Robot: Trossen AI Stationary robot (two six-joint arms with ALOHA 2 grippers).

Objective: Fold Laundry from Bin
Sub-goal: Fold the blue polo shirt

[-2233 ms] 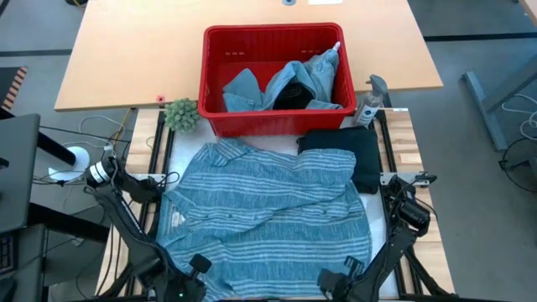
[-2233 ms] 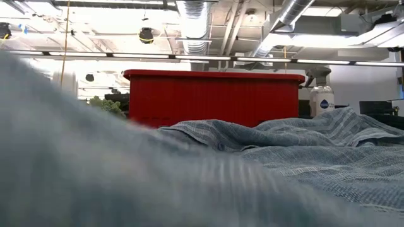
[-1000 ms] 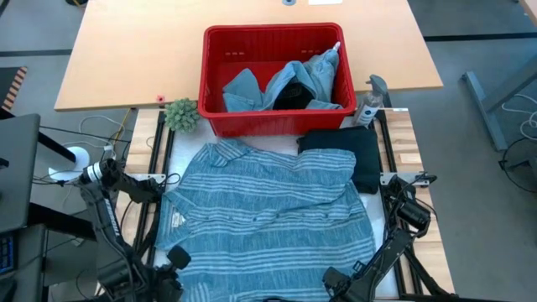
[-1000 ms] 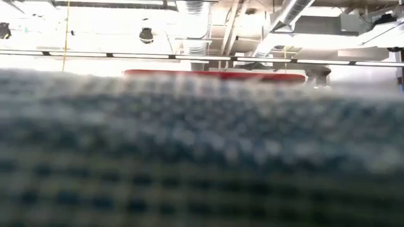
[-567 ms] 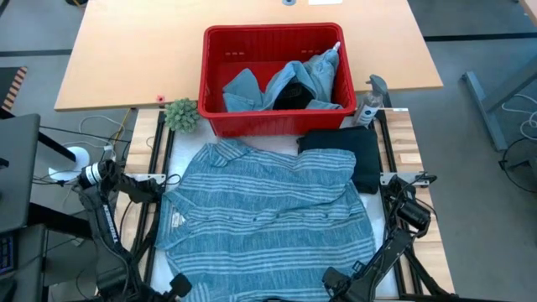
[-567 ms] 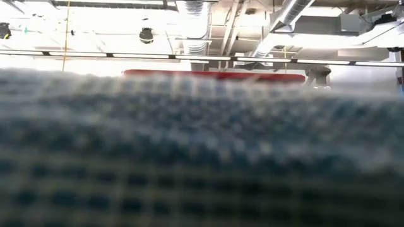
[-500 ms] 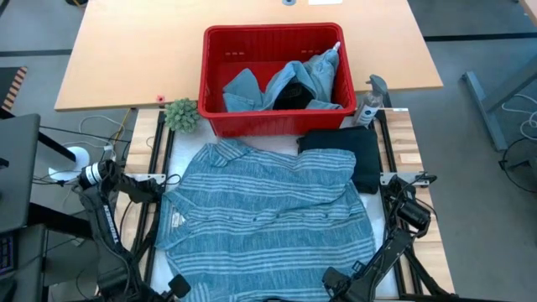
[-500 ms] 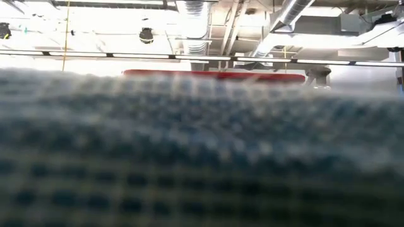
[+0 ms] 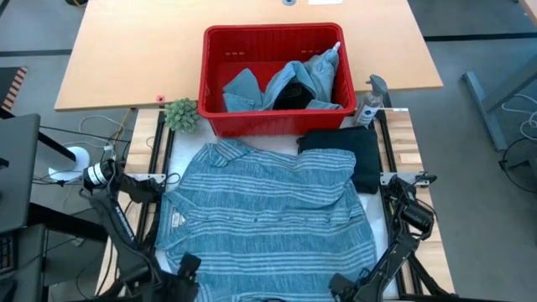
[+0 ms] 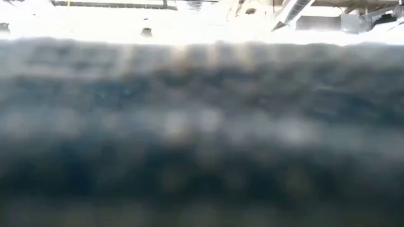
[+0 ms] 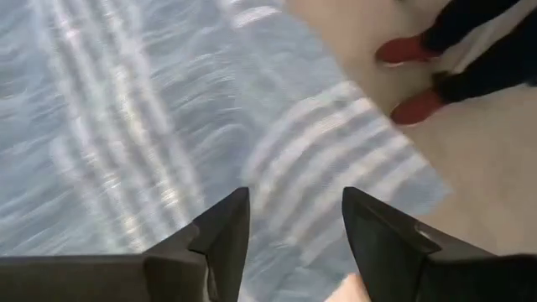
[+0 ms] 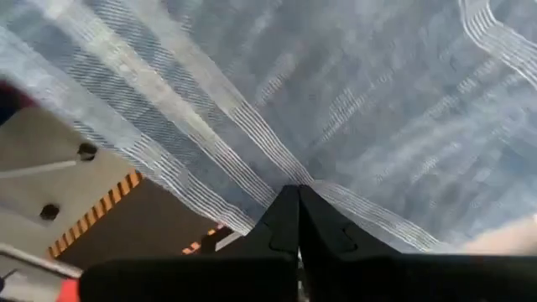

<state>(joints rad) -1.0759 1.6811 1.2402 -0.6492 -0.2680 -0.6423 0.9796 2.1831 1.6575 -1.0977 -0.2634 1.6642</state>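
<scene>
A blue-grey striped shirt [image 9: 268,210] lies spread on the table in front of the red bin [image 9: 204,75]. The bin holds light denim and dark laundry [image 9: 294,84]. My left gripper [image 11: 294,226] is open above the shirt's near left corner [image 11: 336,159], a finger on either side of the hem and none touching it. At the shirt's near right edge my right gripper [image 12: 298,201] is shut on the cloth. Striped cloth [image 10: 202,126] fills the low view. My right gripper has its shut fingertips [image 12: 295,220] against the striped shirt's near edge [image 12: 252,184], coming steeply from above. The fingers themselves hide the pinch, so I cannot tell one layer from several. The cloth runs away from the tips fairly flat.
A folded black garment [image 9: 348,151] lies at the bin's near right corner, with a spray bottle [image 9: 369,102] beside it. A small green plant [image 9: 180,113] stands left of the bin. A person's red shoes [image 11: 411,50] show on the floor beyond the near edge.
My left gripper is still at the shirt's near left corner and about as high as before. In the low view the striped cloth has closed over the lens and hides the bin's rim, which showed above it before.
</scene>
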